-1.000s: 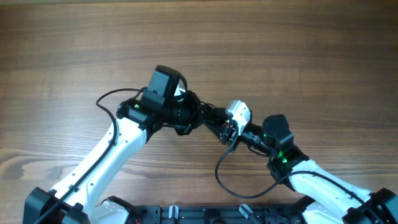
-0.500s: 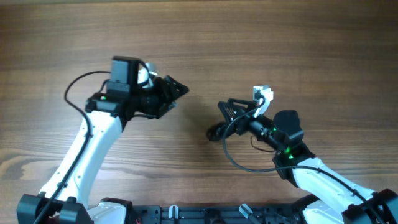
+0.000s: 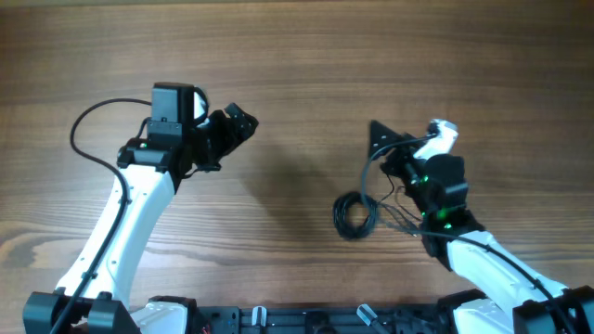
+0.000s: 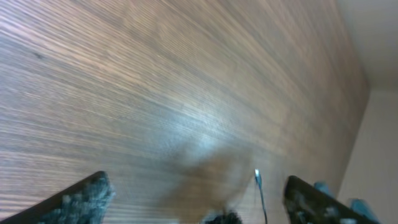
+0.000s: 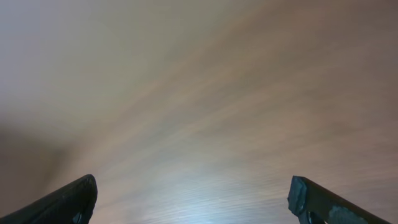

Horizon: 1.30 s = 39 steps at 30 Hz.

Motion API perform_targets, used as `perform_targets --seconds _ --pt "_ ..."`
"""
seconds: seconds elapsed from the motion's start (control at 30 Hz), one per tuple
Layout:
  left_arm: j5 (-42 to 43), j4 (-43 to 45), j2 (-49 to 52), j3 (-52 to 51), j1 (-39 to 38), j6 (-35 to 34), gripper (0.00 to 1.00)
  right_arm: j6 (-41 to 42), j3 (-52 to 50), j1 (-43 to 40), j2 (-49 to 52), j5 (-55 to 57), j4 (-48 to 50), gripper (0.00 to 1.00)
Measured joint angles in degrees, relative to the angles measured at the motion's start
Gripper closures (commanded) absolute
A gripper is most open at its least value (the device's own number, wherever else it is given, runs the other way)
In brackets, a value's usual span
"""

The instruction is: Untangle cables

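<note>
Overhead: we note the thin dark grey-black cables [image 3: 355, 214] lying in a small loose coil on the brown wood-grain worktop [image 3: 297, 56], lower centre-right of the frame, just beside the white-and-black right arm [image 3: 483, 255]. Its jaws stand wide apart, nothing between them. White-and-black left arm [image 3: 139, 199], upper left: jaws likewise spread and empty, well apart from the coil.

No text, label, brand, number or sign can be read in any view, on the arms or the brown wood-grain table [image 3: 390, 56].
</note>
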Motion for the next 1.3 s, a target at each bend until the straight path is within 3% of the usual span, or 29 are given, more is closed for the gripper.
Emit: perform_targets --seconds 0.13,0.17,0.23,0.3,0.4,0.47,0.57,0.7,0.83,0.9,1.0,1.1,1.13,1.2,1.3 --pt "-0.5 0.1 0.0 0.0 1.0 0.1 0.02 -1.1 3.3 -5.8 0.0 -0.1 -9.9 0.00" --pt "0.0 0.1 0.0 0.0 1.0 0.1 0.10 -2.1 4.4 -6.1 -0.3 -1.5 -11.3 0.00" --pt "1.1 0.1 0.0 0.0 0.6 0.4 0.11 -3.4 6.6 -6.1 -2.6 -4.6 -15.4 0.00" --pt "2.8 0.1 0.0 0.0 -1.2 1.4 0.19 -4.0 8.1 -6.1 -7.0 -6.4 -21.2 0.00" --pt "4.0 0.0 0.0 0.0 -6.8 5.3 0.20 -4.0 8.7 -6.1 -14.7 -6.4 -28.2 0.00" --pt "4.3 0.0 0.0 0.0 -13.6 8.2 0.14 -3.2 8.8 -6.1 -21.2 -4.8 -33.7 0.00" --pt "1.1 -1.1 1.2 0.0 -21.8 7.9 0.14 -1.4 8.9 -6.1 -29.1 -1.6 -40.7 0.00" --pt "-4.6 -2.4 8.8 0.0 -33.4 -2.0 0.15 -0.1 9.1 -6.1 -35.9 3.6 -47.1 0.00" --pt "-6.8 -1.3 11.8 0.0 -38.7 -15.5 0.16 0.2 9.1 -6.1 -37.2 6.2 -53.3 0.00" --pt "-7.2 0.3 12.5 0.0 -41.3 -19.7 0.16 0.3 9.1 -6.1 -37.2 6.2 -54.9 0.00" --pt "-7.3 0.7 14.9 0.0 -43.7 -24.5 0.25 0.4 9.1 -6.1 -37.2 5.5 -55.7 0.00" --pt "-6.1 1.9 18.2 0.0 -43.0 -26.9 0.27 0.6 9.1 -6.1 -37.2 4.7 -55.7 0.00" --pt "-5.7 2.3 18.8 0.0 -42.9 -27.1 0.33 0.6 9.1 -6.1 -37.2 4.6 -55.7 0.00" --pt "-4.7 3.6 20.8 0.0 -42.8 -27.6 0.64 0.6 9.1 -6.1 -37.2 4.4 -55.7 0.00" --pt "-2.6 6.4 23.5 0.0 -42.7 -28.0 0.96 0.6 9.1 -6.1 -37.2 3.6 -55.7 0.00"
